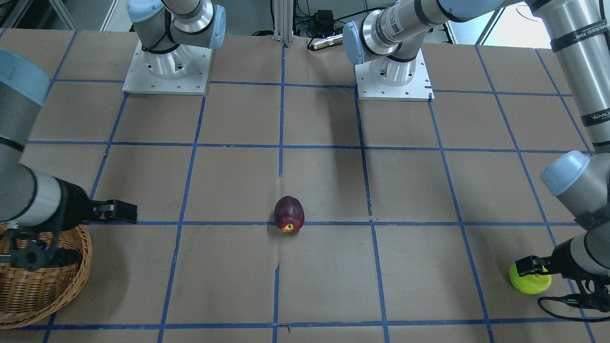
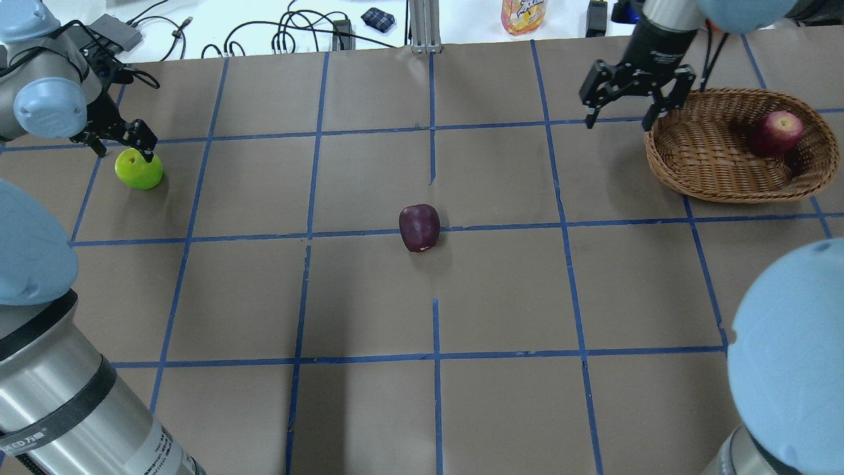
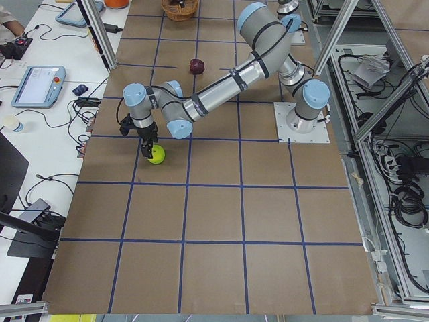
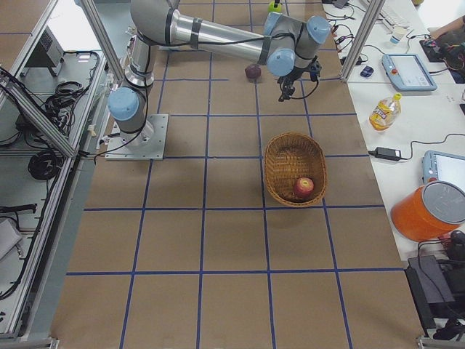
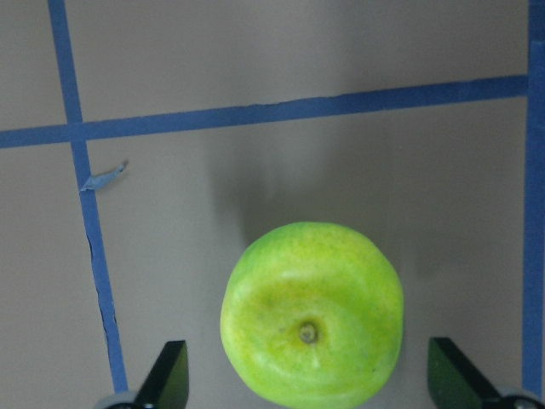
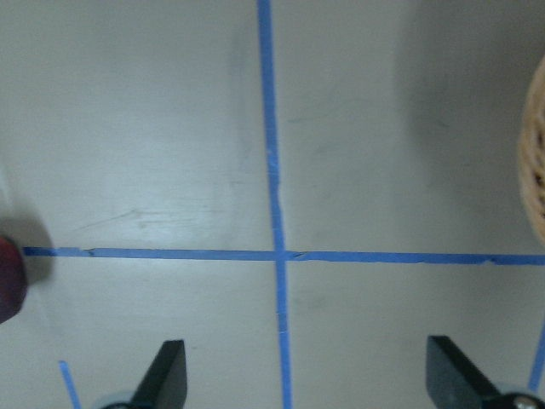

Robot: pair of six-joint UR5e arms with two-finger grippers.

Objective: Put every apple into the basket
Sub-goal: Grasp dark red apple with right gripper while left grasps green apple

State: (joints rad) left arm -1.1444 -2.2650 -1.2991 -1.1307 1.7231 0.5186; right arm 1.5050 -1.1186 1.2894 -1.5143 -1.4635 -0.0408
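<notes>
Lime-green round apple [image 2: 138,169] sits far left on the brown paper-covered bench [image 2: 369,297] with its blue tape grid, stem end up, near a tape line. Left fingers [image 5: 166,379] are apart, one each side of it, with bench showing in both gaps, so no contact. In the wrist view the stem sits near centre between them, which looks like a line-up so that closing meets the widest part. The spread is wider than the fruit, likely to clear it. How far down its sides they reach, cannot tell

Dark maroon apple [image 2: 419,227] is mid-bench, lying on a tape line, with a yellow patch showing low on it in the front-facing view. It is well apart from both arms

Right fingers [image 6: 166,375] are apart and empty, passing over bare bench near the light brown oval wicker basket [image 2: 699,142], on the side facing mid-bench. The right wrist view shows a tape crossing below, weave at one edge and a sliver of maroon at the other. Moving fast away from the basket, probably to fetch the dark maroon apple

Bright red apple [image 2: 778,132] is inside the basket, toward the end away from the other two

Judgement: one of three is in, two are out. The step in hand is the grasp on the green one. The basket is at the opposite end, so a long carry; the smooth round fruit may roll or slip if squeezed off-centre
</notes>
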